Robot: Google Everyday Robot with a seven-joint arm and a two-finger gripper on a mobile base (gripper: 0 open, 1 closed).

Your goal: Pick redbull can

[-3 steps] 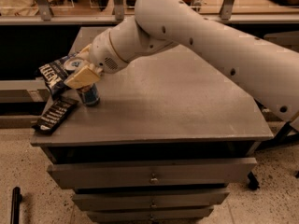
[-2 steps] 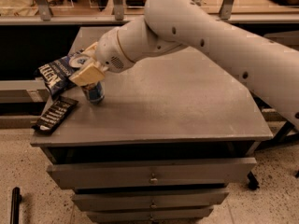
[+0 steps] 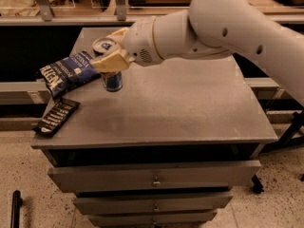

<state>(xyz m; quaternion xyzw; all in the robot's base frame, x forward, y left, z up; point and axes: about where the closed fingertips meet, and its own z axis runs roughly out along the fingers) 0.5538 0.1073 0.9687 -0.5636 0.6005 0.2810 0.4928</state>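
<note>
The redbull can (image 3: 113, 81) is a slim can with a blue lower body and a silver top with a pull tab. It is at the left middle of the grey table (image 3: 190, 113), tilted a little. My gripper (image 3: 110, 62) comes in from the right on the white arm. Its tan fingers (image 3: 116, 60) are shut around the can's middle. The can's bottom looks just above the tabletop. The fingers hide the can's middle part.
A dark blue crinkled snack bag (image 3: 66, 72) lies left of the can. A flat black candy bar wrapper (image 3: 57, 117) lies near the table's front left corner. Drawers (image 3: 154, 177) are under the tabletop. A low shelf and rail run behind the table.
The gripper has moved to the right and a little up with the can in it, away from the snack bag. The bag and the wrapper have not moved.
</note>
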